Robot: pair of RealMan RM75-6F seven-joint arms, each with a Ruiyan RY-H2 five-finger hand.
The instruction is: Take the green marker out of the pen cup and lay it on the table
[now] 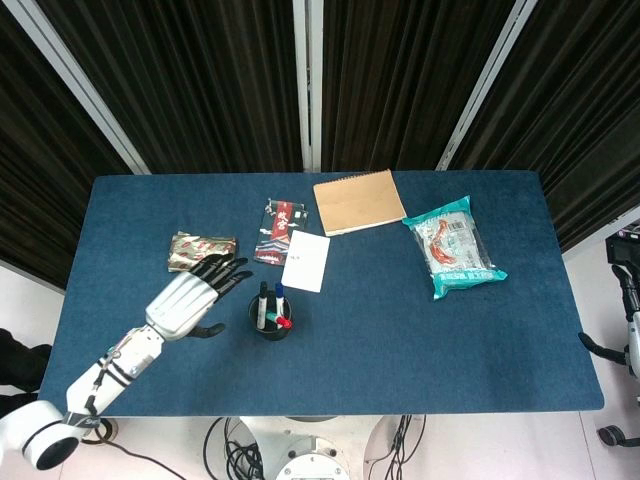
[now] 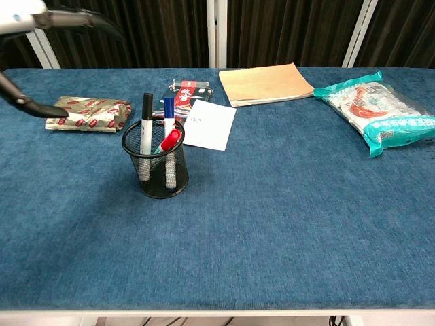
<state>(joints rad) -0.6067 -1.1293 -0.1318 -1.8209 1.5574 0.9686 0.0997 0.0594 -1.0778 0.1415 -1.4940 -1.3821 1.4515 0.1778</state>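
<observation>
A black mesh pen cup (image 1: 270, 320) (image 2: 155, 170) stands on the blue table near its front left. In it are a black-capped marker (image 2: 147, 122), a blue-capped marker (image 2: 168, 115) and a leaning red-capped one (image 2: 172, 139). A green marker (image 2: 162, 147) shows only as a small patch beside the red cap. My left hand (image 1: 195, 295) hovers just left of the cup, fingers spread and holding nothing. The chest view catches only two dark fingers and part of its white back. At the right edge beyond the table, part of my right hand (image 1: 615, 350) shows, its fingers unclear.
A patterned snack packet (image 1: 202, 250) lies behind the left hand. A white card (image 1: 306, 261) and a red packet (image 1: 277, 231) sit behind the cup. A brown notebook (image 1: 358, 201) and a teal snack bag (image 1: 455, 245) lie further right.
</observation>
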